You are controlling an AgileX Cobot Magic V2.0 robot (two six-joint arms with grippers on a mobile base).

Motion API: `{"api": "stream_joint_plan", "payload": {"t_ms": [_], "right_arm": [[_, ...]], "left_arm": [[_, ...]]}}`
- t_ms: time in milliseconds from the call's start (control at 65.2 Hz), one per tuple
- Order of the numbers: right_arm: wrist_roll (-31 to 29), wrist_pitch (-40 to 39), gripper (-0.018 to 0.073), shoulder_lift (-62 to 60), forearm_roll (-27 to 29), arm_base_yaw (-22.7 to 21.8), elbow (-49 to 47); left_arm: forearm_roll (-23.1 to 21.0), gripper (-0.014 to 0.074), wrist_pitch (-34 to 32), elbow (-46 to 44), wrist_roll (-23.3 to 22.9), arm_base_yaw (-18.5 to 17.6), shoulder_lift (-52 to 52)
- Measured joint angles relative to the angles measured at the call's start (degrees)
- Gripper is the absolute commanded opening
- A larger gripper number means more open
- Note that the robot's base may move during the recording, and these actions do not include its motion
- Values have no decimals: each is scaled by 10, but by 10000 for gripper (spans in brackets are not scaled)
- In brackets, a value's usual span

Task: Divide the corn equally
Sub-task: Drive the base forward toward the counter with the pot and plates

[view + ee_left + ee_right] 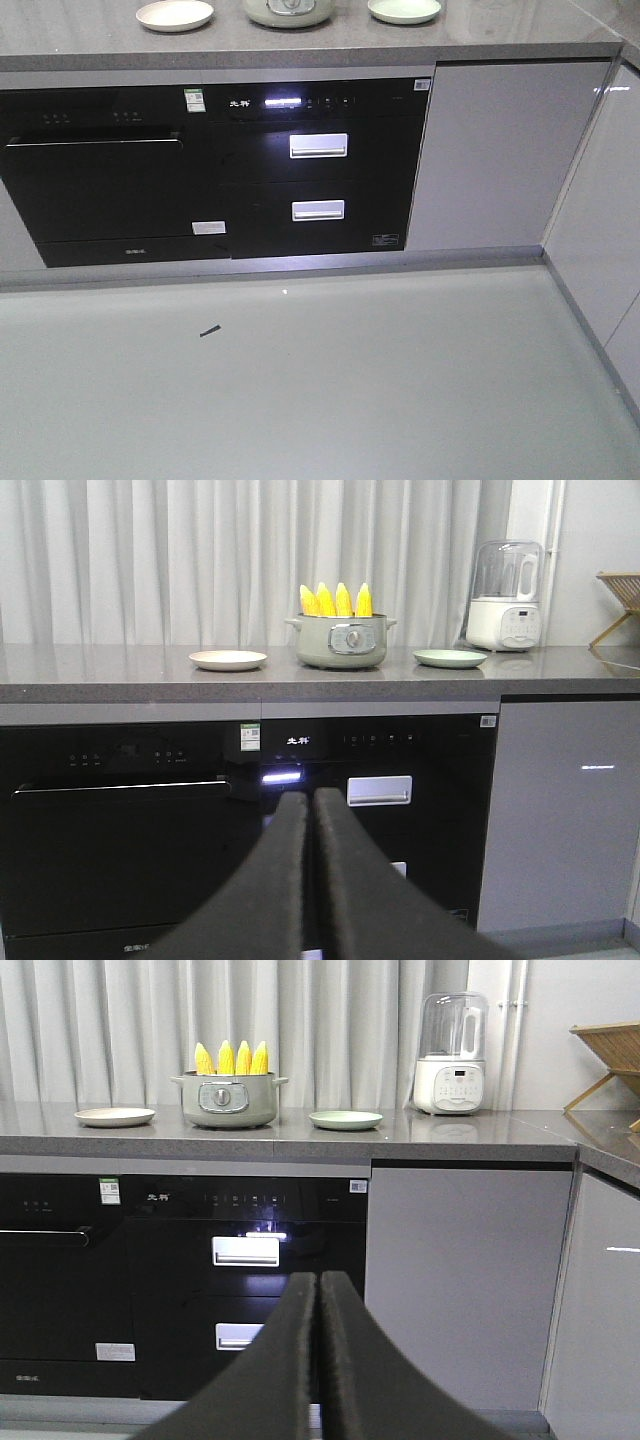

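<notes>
Grey countertop [450, 1135] with cream plate [115, 1116], pot [228, 1100], green plate [345, 1119], blender [450, 1055]

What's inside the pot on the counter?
Four corn cobs stand upright in the pot, tips above the rim. Its wall hides their lower parts and anything else inside.

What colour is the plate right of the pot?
The plate is pale green; right wrist view shows it best.

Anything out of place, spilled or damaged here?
Only a small dark scrap lying on the pale floor. Otherwise tidy: four corn cobs stand upright in the pot, flanked by a cream plate and a green plate. Nothing spilled.
</notes>
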Motion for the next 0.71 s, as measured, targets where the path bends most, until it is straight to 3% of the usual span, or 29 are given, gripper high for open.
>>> {"api": "stream_joint_plan", "payload": {"t_ms": [705], "right_arm": [[0, 0, -2, 0, 0, 0, 0]], "left_arm": [[0, -6, 0, 0, 0, 0, 0]]}}
